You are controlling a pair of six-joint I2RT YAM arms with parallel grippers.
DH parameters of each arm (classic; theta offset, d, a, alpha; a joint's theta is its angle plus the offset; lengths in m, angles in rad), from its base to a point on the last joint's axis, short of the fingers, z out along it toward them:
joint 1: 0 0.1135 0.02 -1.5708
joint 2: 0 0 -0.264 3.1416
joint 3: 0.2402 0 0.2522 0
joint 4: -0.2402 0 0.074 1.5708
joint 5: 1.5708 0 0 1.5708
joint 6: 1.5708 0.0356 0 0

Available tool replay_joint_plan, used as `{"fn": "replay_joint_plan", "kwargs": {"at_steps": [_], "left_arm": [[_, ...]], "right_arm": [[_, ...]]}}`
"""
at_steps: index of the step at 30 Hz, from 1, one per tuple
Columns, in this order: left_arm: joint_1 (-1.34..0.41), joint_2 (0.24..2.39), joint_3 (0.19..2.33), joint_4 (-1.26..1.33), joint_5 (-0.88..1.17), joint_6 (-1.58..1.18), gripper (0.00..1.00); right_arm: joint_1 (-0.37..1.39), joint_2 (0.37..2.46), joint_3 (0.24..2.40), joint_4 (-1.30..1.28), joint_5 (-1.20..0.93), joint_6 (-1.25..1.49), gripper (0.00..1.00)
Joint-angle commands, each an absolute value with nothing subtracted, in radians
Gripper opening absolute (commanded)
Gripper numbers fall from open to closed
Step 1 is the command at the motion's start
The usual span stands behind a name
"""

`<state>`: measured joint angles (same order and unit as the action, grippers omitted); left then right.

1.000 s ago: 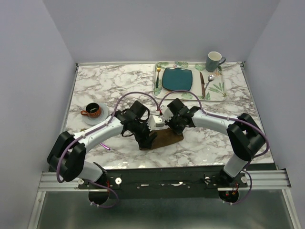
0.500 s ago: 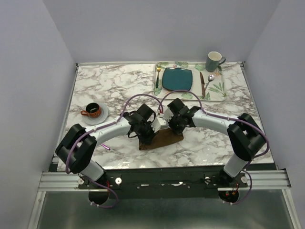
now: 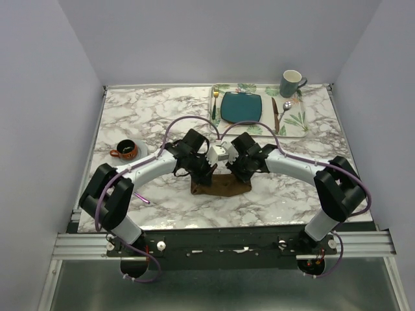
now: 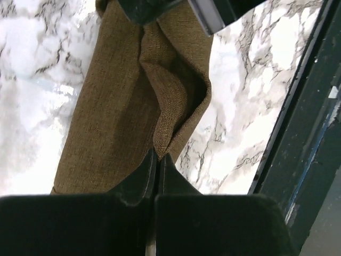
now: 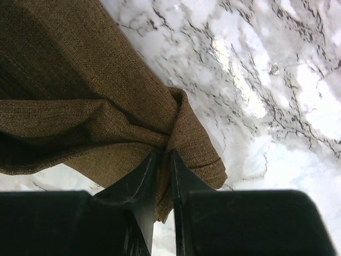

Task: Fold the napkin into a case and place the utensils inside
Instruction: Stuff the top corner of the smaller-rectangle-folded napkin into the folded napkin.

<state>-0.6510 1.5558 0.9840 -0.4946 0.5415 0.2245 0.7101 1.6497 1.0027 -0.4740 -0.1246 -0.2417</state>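
The dark brown napkin [image 3: 224, 187] lies bunched into a narrow strip on the marble near the front edge. My left gripper [image 3: 205, 170] hangs over its left part. In the left wrist view the jaws are shut on a raised fold of the napkin [image 4: 133, 101], right at the left gripper's [image 4: 158, 156] tips. My right gripper [image 3: 236, 170] is over the right part. Its jaws stand almost together with a pinch of napkin [image 5: 106, 112] between the right gripper's [image 5: 164, 156] tips. A slim purple-shining utensil [image 3: 144, 198] lies left of the napkin, partly under my left arm.
A leaf-printed placemat [image 3: 295, 123] at the back right carries a teal plate [image 3: 241, 107], a gold fork [image 3: 214, 102], a dark knife [image 3: 275, 115], a spoon [image 3: 286, 107] and a grey mug [image 3: 291, 82]. A cup on a saucer [image 3: 126, 151] stands at the left. The table's front rail [image 4: 298, 133] runs close by.
My left gripper has swung toward the far side, come up beside the right one and closed on a fold of the napkin. The napkin is about as long as before.
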Motion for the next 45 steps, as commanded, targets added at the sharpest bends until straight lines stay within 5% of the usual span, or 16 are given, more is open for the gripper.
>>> {"fn": "replay_joint_plan", "kwargs": {"at_steps": [1, 17, 25, 45], "left_arm": [[-0.568, 1.657, 1.051, -0.479, 0.647, 0.170, 0.00], [-0.474, 1.839, 1.144, -0.598, 0.723, 0.219, 0.00], [-0.469, 1.795, 1.096, -0.589, 0.694, 0.229, 0.00], [-0.488, 1.729, 1.023, -0.477, 0.681, 0.186, 0.00]], "right_arm": [[0.718, 1.626, 0.996, -0.505, -0.179, -0.272, 0.26], [0.661, 1.592, 1.086, -0.607, -0.221, -0.278, 0.37], [0.640, 1.606, 1.080, -0.583, -0.186, -0.261, 0.27], [0.615, 1.632, 1.019, -0.532, -0.181, -0.230, 0.31]]}}
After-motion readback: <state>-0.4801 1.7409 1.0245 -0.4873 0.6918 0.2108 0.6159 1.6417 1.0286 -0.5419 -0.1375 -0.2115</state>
